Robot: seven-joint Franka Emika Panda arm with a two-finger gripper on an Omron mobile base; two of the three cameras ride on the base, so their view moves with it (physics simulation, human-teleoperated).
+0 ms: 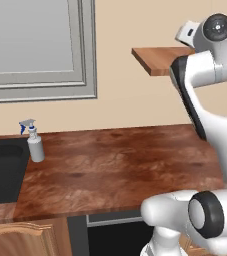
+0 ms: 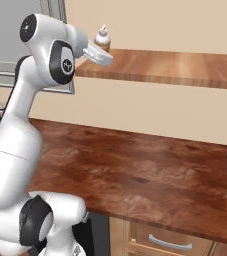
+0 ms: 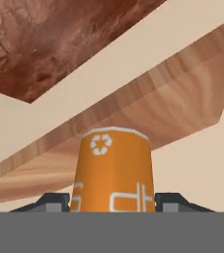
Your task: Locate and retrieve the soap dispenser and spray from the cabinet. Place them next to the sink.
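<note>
The soap dispenser [image 2: 103, 39], a small amber-orange bottle with a white pump top, stands at the left end of the cabinet shelf [image 2: 175, 67]. My gripper [image 2: 100, 51] reaches it from the front. In the hand view the orange bottle [image 3: 114, 168] sits between the two dark fingertips, and my gripper [image 3: 113, 200] is shut on it. I cannot tell whether its base still touches the shelf board [image 3: 172, 99]. The spray [image 1: 35, 144], grey with a blue trigger, stands upright on the countertop beside the black sink [image 1: 0, 170].
A wide reddish-brown countertop [image 1: 120, 165] runs under the shelf [image 1: 155, 57], with a beige wall behind. A grey-framed window [image 1: 35, 45] hangs above the sink. Light-oak cupboard fronts and a drawer handle [image 2: 170, 243] lie below the counter edge.
</note>
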